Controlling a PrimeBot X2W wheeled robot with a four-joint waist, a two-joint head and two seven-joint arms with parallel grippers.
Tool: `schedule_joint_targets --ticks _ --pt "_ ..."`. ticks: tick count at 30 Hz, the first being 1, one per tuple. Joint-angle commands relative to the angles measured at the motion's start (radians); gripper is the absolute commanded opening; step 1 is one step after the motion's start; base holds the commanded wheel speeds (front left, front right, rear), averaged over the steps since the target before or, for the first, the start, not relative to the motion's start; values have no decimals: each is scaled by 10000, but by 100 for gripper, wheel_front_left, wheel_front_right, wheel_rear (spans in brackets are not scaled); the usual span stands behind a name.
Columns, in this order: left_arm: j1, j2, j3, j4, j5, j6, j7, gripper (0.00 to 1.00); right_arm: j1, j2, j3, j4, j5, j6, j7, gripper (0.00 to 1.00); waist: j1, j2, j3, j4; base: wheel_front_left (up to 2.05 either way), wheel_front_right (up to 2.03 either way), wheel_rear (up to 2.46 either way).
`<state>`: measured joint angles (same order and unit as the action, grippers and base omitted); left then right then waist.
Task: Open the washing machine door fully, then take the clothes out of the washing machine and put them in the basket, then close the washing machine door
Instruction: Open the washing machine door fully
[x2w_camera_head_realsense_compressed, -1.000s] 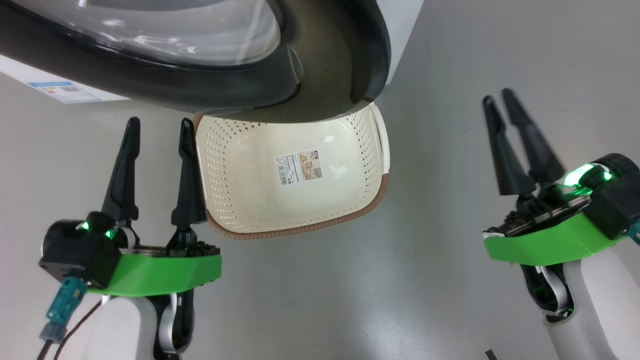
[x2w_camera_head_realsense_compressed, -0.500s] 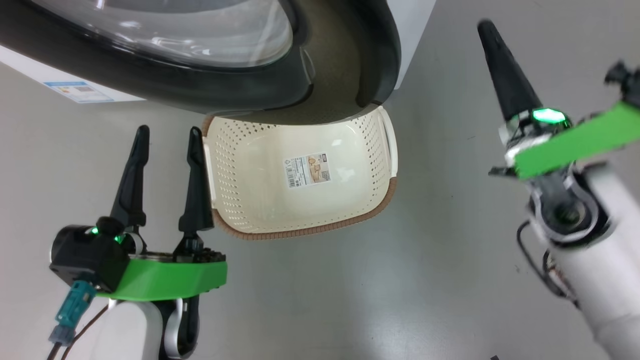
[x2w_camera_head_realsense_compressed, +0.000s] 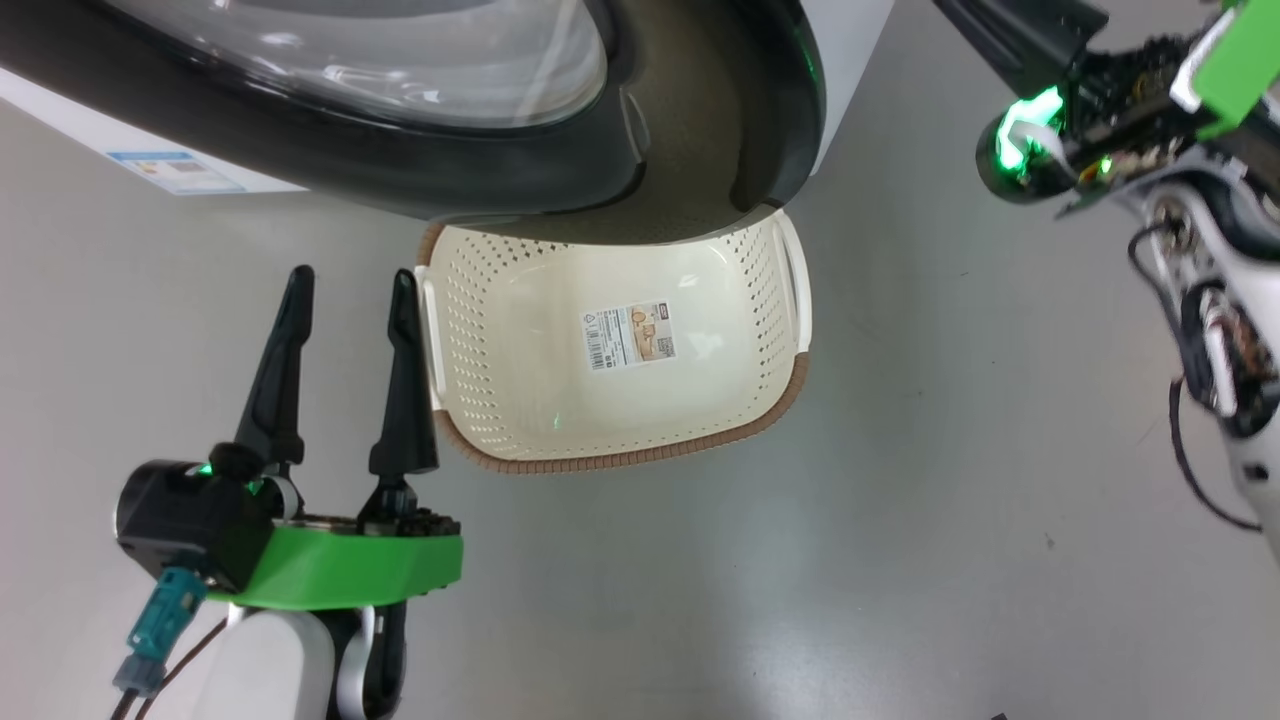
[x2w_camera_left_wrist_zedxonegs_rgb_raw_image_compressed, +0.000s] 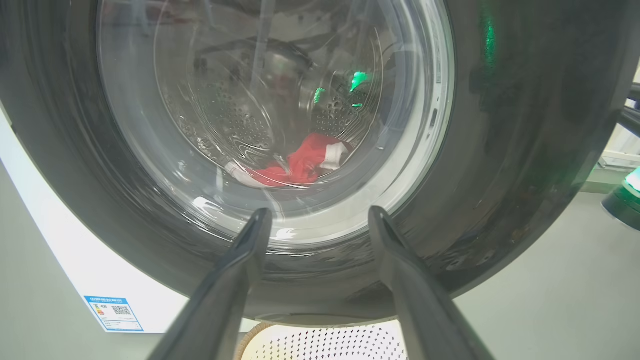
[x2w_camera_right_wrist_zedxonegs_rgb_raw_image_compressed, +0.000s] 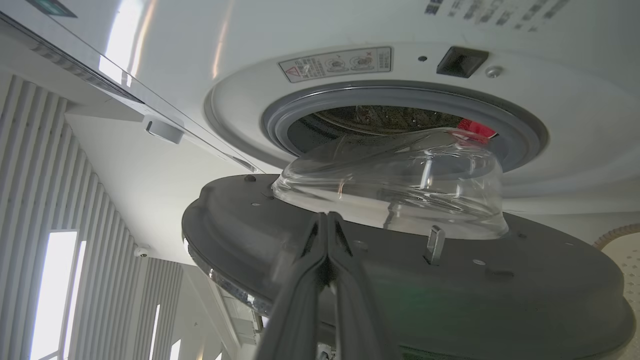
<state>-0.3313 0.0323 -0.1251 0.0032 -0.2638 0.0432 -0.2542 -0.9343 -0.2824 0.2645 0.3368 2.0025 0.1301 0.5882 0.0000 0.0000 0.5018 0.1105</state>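
Observation:
The washing machine door (x2w_camera_head_realsense_compressed: 420, 175) hangs partly open over the far edge of the basket (x2w_camera_head_realsense_compressed: 620, 462), which holds nothing. My left gripper (x2w_camera_head_realsense_compressed: 350, 285) stands open just left of the basket, facing the door's outer face (x2w_camera_left_wrist_zedxonegs_rgb_raw_image_compressed: 500, 150). Through its window I see red clothes (x2w_camera_left_wrist_zedxonegs_rgb_raw_image_compressed: 305, 162) in the drum. My right gripper (x2w_camera_right_wrist_zedxonegs_rgb_raw_image_compressed: 327, 217) is shut on nothing, its fingertips close to the edge of the door's grey inner side (x2w_camera_right_wrist_zedxonegs_rgb_raw_image_compressed: 450, 300). The washing machine (x2w_camera_right_wrist_zedxonegs_rgb_raw_image_compressed: 350, 30) shows its grey ring, with a bit of red clothes (x2w_camera_right_wrist_zedxonegs_rgb_raw_image_compressed: 477, 127) behind the bowl window.
Smooth grey floor (x2w_camera_head_realsense_compressed: 800, 580) lies around the basket and between my arms. The machine's white body (x2w_camera_head_realsense_compressed: 860, 60) stands at the top, with a blue label sticker (x2w_camera_head_realsense_compressed: 175, 170) low on its front. My right wrist (x2w_camera_head_realsense_compressed: 1040, 140) is raised at the upper right.
My right gripper has shut and swung up from the floor level on the right toward the door's free edge. The head camera shifted slightly. My left gripper has stayed open in place.

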Motion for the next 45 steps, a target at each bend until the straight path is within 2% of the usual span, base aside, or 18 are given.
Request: schedule_joint_targets --ticks 1,5,9,15,28,37,45 --pt "51 179 252 -213 96 -54 -76 100 -411 85 86 275 306 6 501 0 0 0 52 56 0 0 0" --pt "5 179 153 -200 116 -43 -76 100 -1417 143 592 1557 794 6 1670 0 0 0 162 169 0 0 0" --pt "-67 179 58 -185 61 -2 -76 100 -2404 251 1133 2774 817 6 2390 0 0 0 306 312 0 0 0" --pt "-121 179 -7 -174 16 66 -76 100 -2949 464 1377 3381 872 6 2981 0 0 0 380 402 0 0 0" --pt "54 179 251 -67 28 98 -76 100 -2310 691 1803 2820 257 6 4114 0 0 0 -217 277 0 0 0" --pt "419 179 342 -85 -31 88 -76 100 -1117 738 1911 2115 -476 6 4149 0 0 0 -897 450 0 0 0" --pt "787 179 330 -6 -127 88 -76 100 296 1112 1613 1602 -680 6 4009 0 0 0 -1540 856 0 0 0"
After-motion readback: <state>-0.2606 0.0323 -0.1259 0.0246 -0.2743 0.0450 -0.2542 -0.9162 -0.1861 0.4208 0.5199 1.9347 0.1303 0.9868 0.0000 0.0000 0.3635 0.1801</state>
